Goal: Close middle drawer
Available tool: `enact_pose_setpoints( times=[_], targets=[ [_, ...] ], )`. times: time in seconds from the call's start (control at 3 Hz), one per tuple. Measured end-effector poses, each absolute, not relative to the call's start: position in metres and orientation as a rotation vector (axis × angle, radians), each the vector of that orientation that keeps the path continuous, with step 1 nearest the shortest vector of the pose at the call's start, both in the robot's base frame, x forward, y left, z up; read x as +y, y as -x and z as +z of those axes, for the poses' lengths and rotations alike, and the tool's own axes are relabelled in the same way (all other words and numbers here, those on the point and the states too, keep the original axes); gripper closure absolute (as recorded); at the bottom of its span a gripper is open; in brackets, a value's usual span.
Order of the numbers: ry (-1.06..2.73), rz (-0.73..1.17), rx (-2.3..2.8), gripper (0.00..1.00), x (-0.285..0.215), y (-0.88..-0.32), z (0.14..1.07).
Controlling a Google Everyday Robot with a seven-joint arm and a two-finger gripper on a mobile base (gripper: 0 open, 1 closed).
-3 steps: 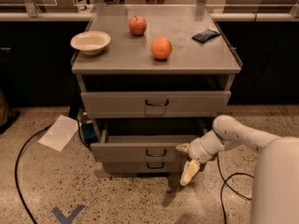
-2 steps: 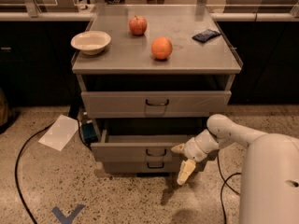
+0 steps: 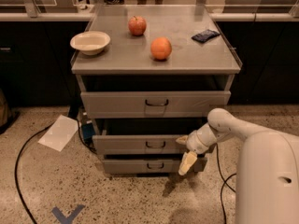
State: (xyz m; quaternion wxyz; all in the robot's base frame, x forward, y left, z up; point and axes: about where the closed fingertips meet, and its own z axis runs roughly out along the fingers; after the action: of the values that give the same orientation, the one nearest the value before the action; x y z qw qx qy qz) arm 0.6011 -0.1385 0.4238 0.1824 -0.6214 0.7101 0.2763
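The middle drawer [image 3: 126, 144] is a low grey front with a small dark loop handle [image 3: 155, 144]. It stands pulled out a little from the cabinet, with a dark gap above it. My gripper [image 3: 185, 151] is at the right end of that drawer front, with one tan finger [image 3: 181, 139] against the front's upper edge and the other [image 3: 188, 163] hanging lower, in front of the lowest drawer [image 3: 135, 165]. The fingers are spread and hold nothing. My white arm [image 3: 229, 125] reaches in from the right.
The taller top drawer [image 3: 117, 104] also stands pulled out. On the cabinet top lie a white bowl [image 3: 90, 42], an apple [image 3: 137, 25], an orange [image 3: 161, 48] and a dark packet [image 3: 205, 35]. A paper sheet [image 3: 58, 132] and a black cable [image 3: 17, 171] lie on the floor at left.
My gripper has barely moved and is still at the right end of the drawer's front. The middle drawer looks slightly further in.
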Motion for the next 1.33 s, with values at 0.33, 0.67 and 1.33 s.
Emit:
enact_pose_setpoints(
  times=[0.33,0.67,1.33],
  targets=[
    [1.697,0.626,2.035,0.0,-0.148,-0.619,0.427],
    [1.697,0.626,2.035,0.0,-0.148,-0.619,0.427],
    [1.718,0.602,2.033,0.0,-0.148,-0.642,0.416]
  ],
)
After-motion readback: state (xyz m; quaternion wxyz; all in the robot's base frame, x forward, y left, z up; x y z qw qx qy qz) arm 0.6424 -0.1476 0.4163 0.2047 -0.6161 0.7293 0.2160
